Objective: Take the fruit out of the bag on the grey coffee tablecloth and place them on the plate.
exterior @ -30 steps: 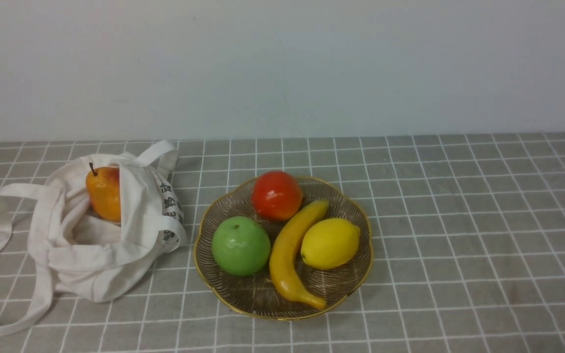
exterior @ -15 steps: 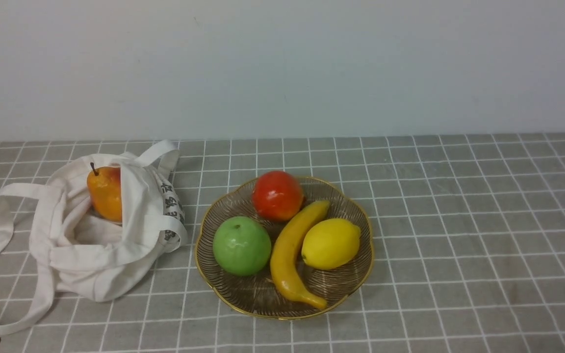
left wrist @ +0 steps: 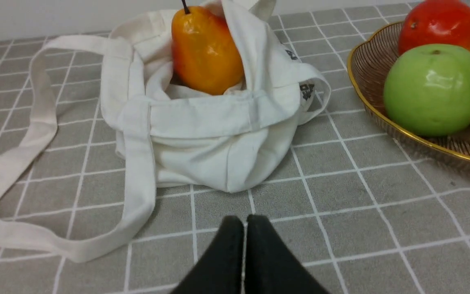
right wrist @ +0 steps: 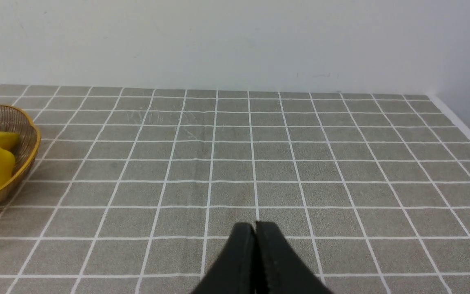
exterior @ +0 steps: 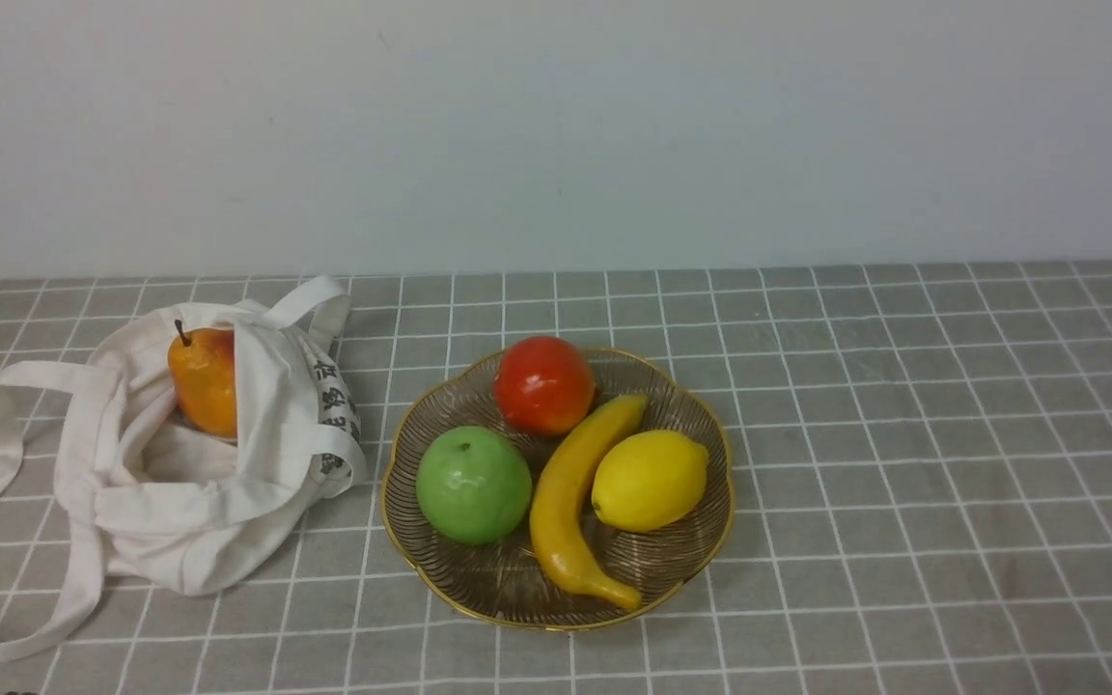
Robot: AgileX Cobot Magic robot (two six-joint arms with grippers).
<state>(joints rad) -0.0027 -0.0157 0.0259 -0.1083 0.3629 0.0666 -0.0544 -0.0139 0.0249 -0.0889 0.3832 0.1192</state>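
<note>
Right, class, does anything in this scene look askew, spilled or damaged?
Nothing looks spilled or damaged. Slightly untidy: the cloth bag slumps, one strap sprawled across the tablecloth. The pear sits in its mouth, partly covered by a fold.

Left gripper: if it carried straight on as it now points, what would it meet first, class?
Probably the bag, low on its near side; depth is unclear, so it could touch the tablecloth first.

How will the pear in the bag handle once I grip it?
The pear looks firm and glossy, so it may slip. Its rounded sides could make it roll if nudged. The bag sags in soft folds, so its cloth might drag along.
</note>
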